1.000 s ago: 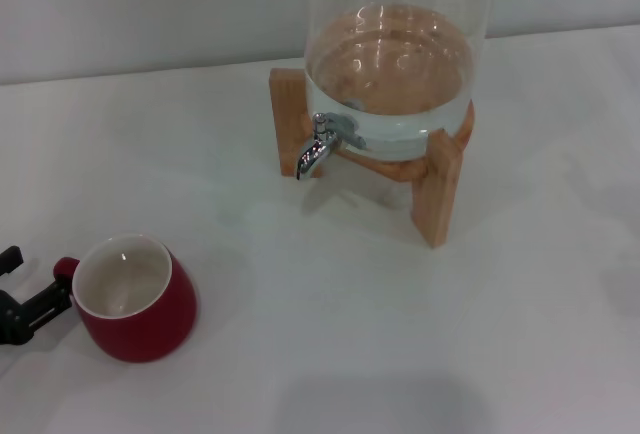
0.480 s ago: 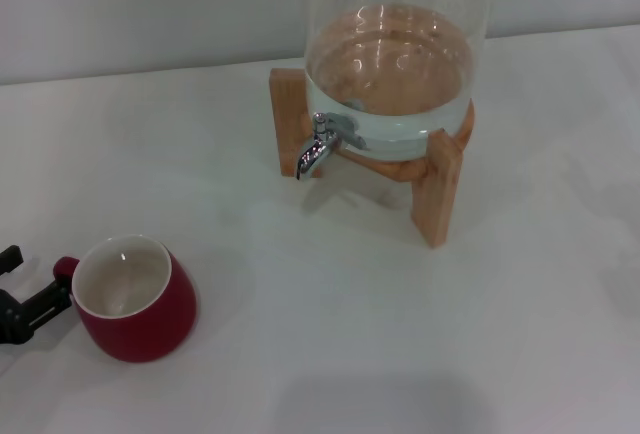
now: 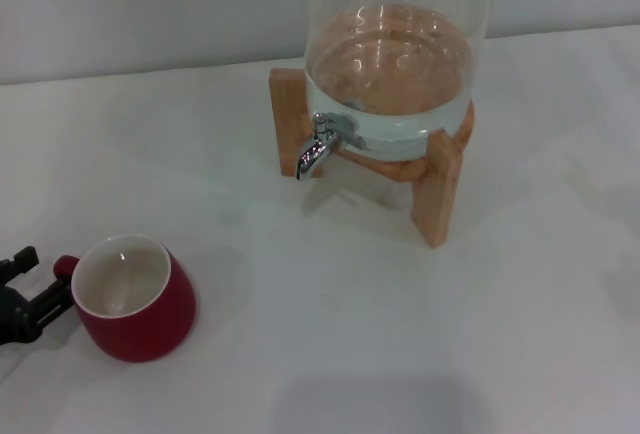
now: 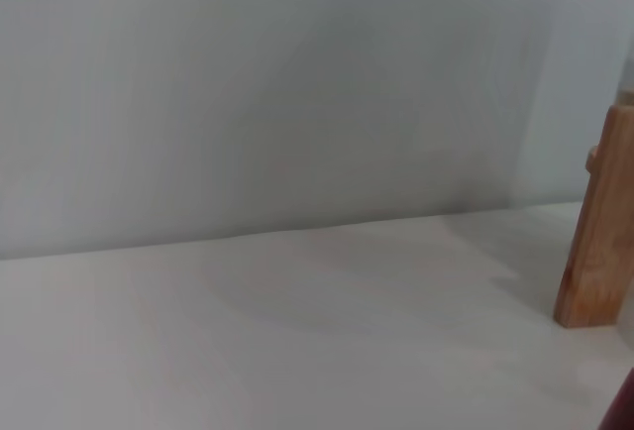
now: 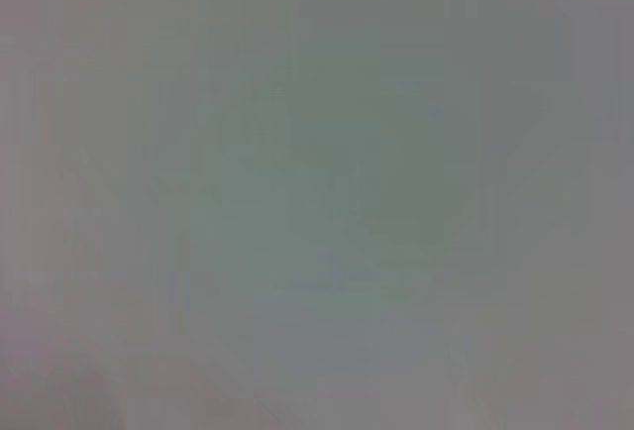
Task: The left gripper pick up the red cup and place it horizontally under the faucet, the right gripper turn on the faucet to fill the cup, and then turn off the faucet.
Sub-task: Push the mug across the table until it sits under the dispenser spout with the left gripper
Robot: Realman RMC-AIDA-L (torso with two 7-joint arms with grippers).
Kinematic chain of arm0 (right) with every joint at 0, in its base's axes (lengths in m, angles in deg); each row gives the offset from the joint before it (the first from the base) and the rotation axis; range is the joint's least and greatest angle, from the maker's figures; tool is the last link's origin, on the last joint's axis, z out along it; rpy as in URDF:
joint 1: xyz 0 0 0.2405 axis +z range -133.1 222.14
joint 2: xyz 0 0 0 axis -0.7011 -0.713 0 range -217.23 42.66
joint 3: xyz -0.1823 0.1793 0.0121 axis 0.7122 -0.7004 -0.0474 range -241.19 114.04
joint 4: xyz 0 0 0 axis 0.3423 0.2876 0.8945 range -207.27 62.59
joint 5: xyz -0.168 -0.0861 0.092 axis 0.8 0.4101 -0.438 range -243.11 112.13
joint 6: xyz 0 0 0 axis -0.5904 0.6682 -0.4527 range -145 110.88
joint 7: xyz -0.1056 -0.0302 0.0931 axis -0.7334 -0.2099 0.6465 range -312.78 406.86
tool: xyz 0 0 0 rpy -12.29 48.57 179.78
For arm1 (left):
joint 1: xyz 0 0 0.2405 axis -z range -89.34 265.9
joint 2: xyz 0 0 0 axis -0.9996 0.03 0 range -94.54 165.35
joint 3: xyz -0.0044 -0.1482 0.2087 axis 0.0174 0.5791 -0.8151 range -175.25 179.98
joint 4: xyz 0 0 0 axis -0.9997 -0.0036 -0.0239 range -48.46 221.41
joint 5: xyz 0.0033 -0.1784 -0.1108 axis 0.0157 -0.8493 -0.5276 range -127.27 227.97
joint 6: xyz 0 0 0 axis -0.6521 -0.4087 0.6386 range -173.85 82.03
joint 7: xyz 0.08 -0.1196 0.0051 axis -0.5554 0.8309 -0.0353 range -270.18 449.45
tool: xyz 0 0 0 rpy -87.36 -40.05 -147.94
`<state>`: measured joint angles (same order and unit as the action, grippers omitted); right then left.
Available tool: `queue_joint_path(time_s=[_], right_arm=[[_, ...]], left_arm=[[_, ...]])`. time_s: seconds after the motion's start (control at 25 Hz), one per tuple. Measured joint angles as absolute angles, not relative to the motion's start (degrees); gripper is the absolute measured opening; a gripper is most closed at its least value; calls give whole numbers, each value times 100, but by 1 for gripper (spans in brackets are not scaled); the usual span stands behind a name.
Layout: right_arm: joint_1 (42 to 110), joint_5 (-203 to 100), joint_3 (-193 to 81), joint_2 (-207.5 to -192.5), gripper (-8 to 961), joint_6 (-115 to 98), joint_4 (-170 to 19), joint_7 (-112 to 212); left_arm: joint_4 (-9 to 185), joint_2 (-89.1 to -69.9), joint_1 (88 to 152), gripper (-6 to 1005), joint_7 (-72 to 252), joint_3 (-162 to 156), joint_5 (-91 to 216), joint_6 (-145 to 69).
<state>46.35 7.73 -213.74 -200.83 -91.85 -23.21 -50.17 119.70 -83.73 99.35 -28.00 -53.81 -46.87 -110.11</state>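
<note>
Red cup (image 3: 133,299) sits upright on the white worktop (image 3: 330,334), near the front left corner and well apart from the faucet (image 3: 318,146), its small handle turned toward the left hand (image 3: 28,289). Compared with half a second ago, that hand has shifted a little: its upper finger (image 3: 22,257) now sits lower and closer to the handle, while the lower one reaches right up against it. The fingers look spread, one on each side of the handle, and not yet clenched, so I judge the grasp is being lined up, not made; the cup itself has not moved between the pictures. The faucet's spout points down over bare worktop in front of the wooden stand (image 3: 436,189), and the glass jar (image 3: 395,54) above it holds water, so nothing is flowing and nothing has been filled. The left wrist view shows only a leg of the stand and a sliver of dark red at its corner. The right hand is not in view anywhere, and its wrist camera shows only a blank grey field. Pick-up, placing, filling and shutting off all remain to be done.
</note>
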Motion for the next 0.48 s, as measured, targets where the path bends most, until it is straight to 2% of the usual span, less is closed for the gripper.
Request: queue_joint_path(time_s=[0.24, 0.48], right_arm=[[4639, 773, -21377, -20079, 722, -9185, -2325, -5017], [4667, 773, -21377, -20076, 722, -9185, -2330, -5017]], left_arm=[[11969, -8367, 9942, 692, -2786, -5393, -4687, -11048], [12016, -8369, 9952, 468, -2787, -5397, -4451, -11050]])
